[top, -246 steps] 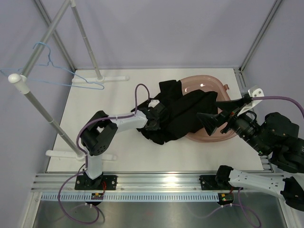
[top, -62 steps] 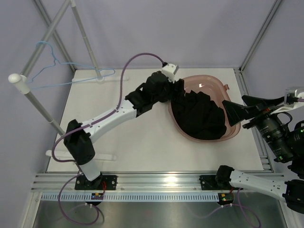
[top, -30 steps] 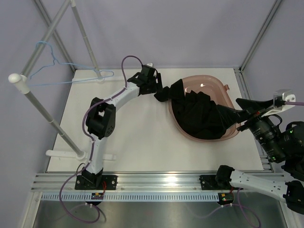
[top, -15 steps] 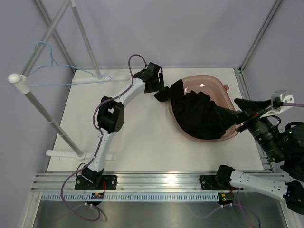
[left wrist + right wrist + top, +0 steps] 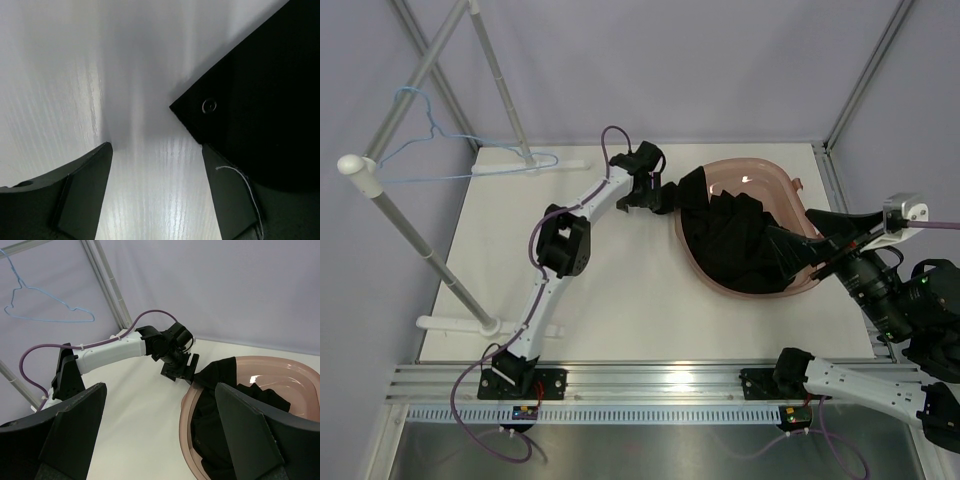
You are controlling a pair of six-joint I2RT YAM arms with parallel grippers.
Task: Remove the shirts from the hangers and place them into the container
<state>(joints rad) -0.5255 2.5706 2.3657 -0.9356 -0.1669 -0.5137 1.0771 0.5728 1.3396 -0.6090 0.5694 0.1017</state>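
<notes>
1. The black shirt (image 5: 740,245) lies bunched inside the pink tub (image 5: 765,172), which sits at the far right of the white table (image 5: 600,300).
2. Most of the fabric fills the tub's near and middle parts. The far end of the basin is bare.
3. One corner of the shirt drapes over the tub's left rim onto the table. In the left wrist view this corner carries a small round snap (image 5: 209,105).
4. The left gripper (image 5: 156,149) is low over the table just beside that draped corner. Its jaws are spread, with only bare tabletop between them. Whether one finger brushes the cloth cannot be told.
5. The right gripper (image 5: 160,386) hangs at the tub's right side, pointing across it toward the left arm. Its jaws are fully released and hold nothing.
6. The light-blue wire hanger (image 5: 50,319) hangs bare from the grey rack pole (image 5: 415,85) at the far left. It is well apart from the shirt and the tub.
7. The rack's white feet rest on the table's left side.
</notes>
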